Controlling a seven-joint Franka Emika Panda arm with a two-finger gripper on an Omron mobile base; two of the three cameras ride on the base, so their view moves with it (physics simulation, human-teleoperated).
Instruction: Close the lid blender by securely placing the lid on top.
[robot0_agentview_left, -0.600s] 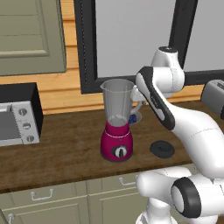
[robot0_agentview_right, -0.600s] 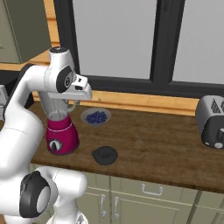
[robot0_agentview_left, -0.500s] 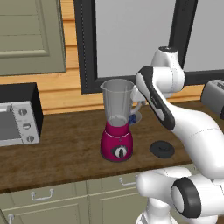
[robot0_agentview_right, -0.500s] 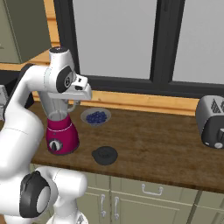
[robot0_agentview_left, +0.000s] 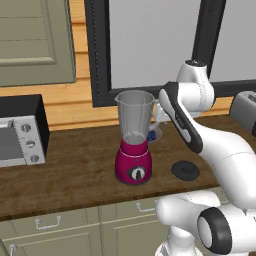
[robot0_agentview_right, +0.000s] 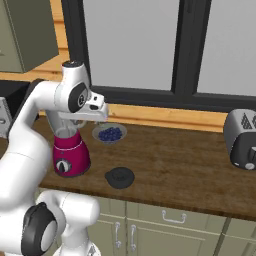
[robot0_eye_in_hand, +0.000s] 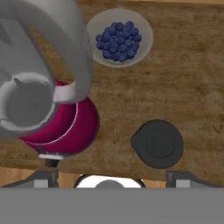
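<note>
Blender (robot0_agentview_left: 134, 140) stands unchanged near the counter's (robot0_agentview_right: 190, 165) front edge, jar uncovered, and I see a slight shift in the arm but none in the scene over the last half second. Lid (robot0_eye_in_hand: 157, 143) lies flat on the counter beside the blender base, ungrasped, so pickup remains outstanding. Gripper (robot0_eye_in_hand: 111, 177) hangs close to the top of the blender jar; I cannot tell its jaw state.

Blender (robot0_agentview_left: 134, 150) upright on the counter (robot0_agentview_left: 65, 175), lid (robot0_agentview_left: 185, 170) flat on the counter to its right, apart from it; bowl of blueberries (robot0_eye_in_hand: 119, 37) behind both; toaster (robot0_agentview_right: 242, 139) far right; toaster oven (robot0_agentview_left: 20, 131) far left
</note>
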